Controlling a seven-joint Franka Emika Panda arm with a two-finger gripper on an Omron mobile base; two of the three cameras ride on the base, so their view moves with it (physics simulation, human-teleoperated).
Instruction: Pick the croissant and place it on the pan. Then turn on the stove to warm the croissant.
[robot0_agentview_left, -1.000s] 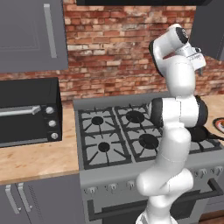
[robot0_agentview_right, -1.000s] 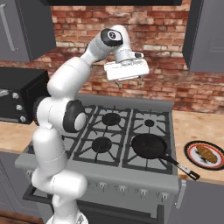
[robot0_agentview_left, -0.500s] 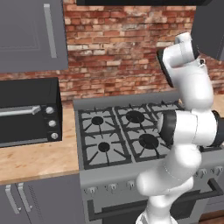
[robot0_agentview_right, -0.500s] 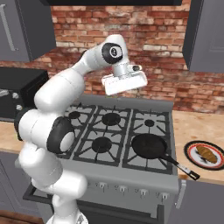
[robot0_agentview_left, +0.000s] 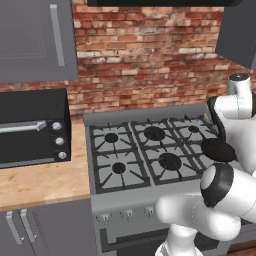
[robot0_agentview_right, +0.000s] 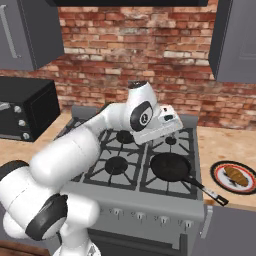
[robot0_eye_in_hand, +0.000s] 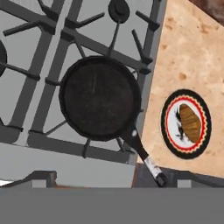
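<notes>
A: In the left base view, what could you make out?

B: The stove (robot0_agentview_left: 150, 150) was grey metal with black grates, and a black toaster oven (robot0_agentview_left: 32, 127) sat on the pale wood worktop (robot0_agentview_left: 40, 182). The white arm covered the stove's right side, so the pastry was hidden there.

A: And from the right base view?

B: The end effector (robot0_agentview_right: 167, 122) hung above the stove's rear grates. The pan (robot0_agentview_right: 172, 167), round, matte black, thin-handled, lay below and forward of it. The croissant (robot0_agentview_right: 239, 176), a small golden-brown oblong, sat on a red-rimmed white plate (robot0_agentview_right: 222, 175), well off to the end effector's right. The fingers were too small to read, so I couldn't tell whether they were open or closed.

A: The hand view?

B: The pan (robot0_eye_in_hand: 99, 97) lay nearly straight under it, its handle reaching past the stove's front edge. The croissant (robot0_eye_in_hand: 190, 122), ridged and glossy, lay on the plate (robot0_eye_in_hand: 168, 127), on speckled worktop (robot0_eye_in_hand: 188, 57) beside the pan.
</notes>
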